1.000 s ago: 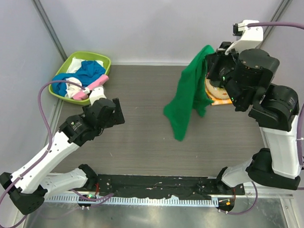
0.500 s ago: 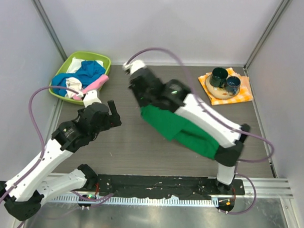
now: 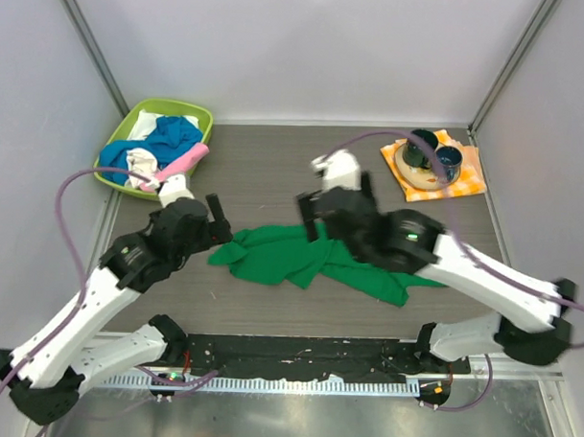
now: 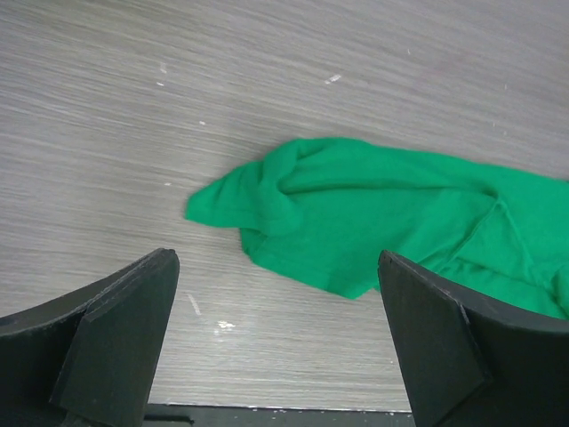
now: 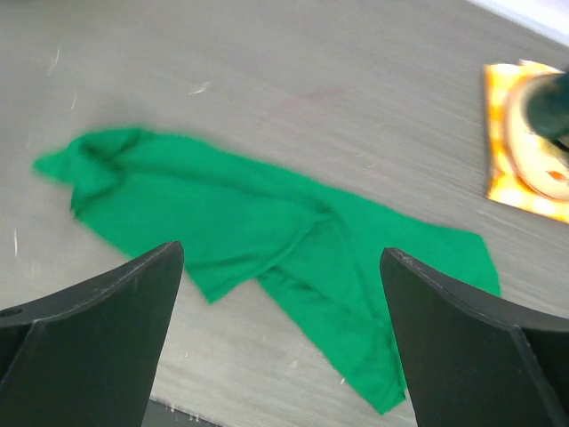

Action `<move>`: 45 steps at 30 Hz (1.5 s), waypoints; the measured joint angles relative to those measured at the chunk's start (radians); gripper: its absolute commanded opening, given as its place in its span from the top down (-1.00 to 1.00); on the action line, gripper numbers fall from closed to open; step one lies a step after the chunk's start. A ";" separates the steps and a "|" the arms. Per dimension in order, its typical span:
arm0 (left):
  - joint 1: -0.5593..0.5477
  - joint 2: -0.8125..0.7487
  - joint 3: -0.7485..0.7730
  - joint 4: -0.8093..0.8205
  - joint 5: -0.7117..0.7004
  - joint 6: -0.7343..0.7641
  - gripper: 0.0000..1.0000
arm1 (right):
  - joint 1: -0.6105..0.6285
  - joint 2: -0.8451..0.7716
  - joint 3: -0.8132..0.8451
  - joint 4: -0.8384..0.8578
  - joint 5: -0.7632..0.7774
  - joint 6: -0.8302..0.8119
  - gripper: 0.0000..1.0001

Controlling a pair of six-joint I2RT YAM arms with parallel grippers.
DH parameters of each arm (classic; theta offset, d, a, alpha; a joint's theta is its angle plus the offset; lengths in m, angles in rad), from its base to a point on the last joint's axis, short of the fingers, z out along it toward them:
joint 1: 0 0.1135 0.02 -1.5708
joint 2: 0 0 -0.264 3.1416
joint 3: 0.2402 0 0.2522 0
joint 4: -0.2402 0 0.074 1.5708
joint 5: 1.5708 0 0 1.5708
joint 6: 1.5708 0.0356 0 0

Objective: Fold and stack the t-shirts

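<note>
Across the middle of the bench (image 3: 265, 170) lies the green t-shirt (image 3: 291, 260), rumpled and stretched lengthwise. Its narrow end points toward the left of the overhead frame, its wider end toward the lower right. My left claw (image 4: 276, 267) is spread wide with nothing between its fingers, hovering just beside that narrow end. My right claw (image 5: 280, 258) is likewise spread and empty, above the shirt's middle. At the upper left of the overhead frame, the lime-green basket (image 3: 201, 119) holds the blue t-shirt (image 3: 170, 138), the white t-shirt (image 3: 140, 165) and the pink t-shirt (image 3: 179, 165). At the upper right, two dark cups (image 3: 421, 146) sit on a plate (image 3: 409, 175) on the orange checkered cloth (image 3: 471, 177).
</note>
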 measured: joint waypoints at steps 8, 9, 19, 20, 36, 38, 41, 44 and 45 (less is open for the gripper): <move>-0.033 0.330 -0.101 0.245 0.197 -0.035 -0.82 | -0.183 -0.402 -0.309 -0.034 0.140 0.208 -0.99; -0.052 0.360 -0.109 0.257 0.205 -0.040 -0.82 | -0.196 -0.402 -0.337 -0.046 0.137 0.226 -0.99; -0.351 0.684 -0.013 0.355 0.235 -0.071 -0.68 | -0.237 -0.360 -0.490 -0.062 0.088 0.284 -0.99; -0.371 0.703 0.003 0.360 0.235 -0.072 -0.68 | -0.240 -0.361 -0.500 -0.051 0.083 0.286 -0.99; -0.424 0.927 0.060 0.414 0.251 -0.065 -0.53 | -0.315 -0.451 -0.616 -0.006 0.021 0.298 -0.99; -0.424 0.953 0.072 0.418 0.251 -0.061 -0.51 | -0.320 -0.462 -0.617 -0.004 0.019 0.298 -0.98; -0.424 0.982 0.090 0.431 0.250 -0.055 -0.46 | -0.325 -0.468 -0.627 0.003 0.016 0.298 -0.98; -0.424 1.007 0.113 0.441 0.250 -0.040 -0.39 | -0.327 -0.468 -0.645 0.009 0.010 0.298 -0.98; -0.424 1.015 0.122 0.441 0.250 -0.035 -0.26 | -0.329 -0.468 -0.652 0.009 0.009 0.298 -0.97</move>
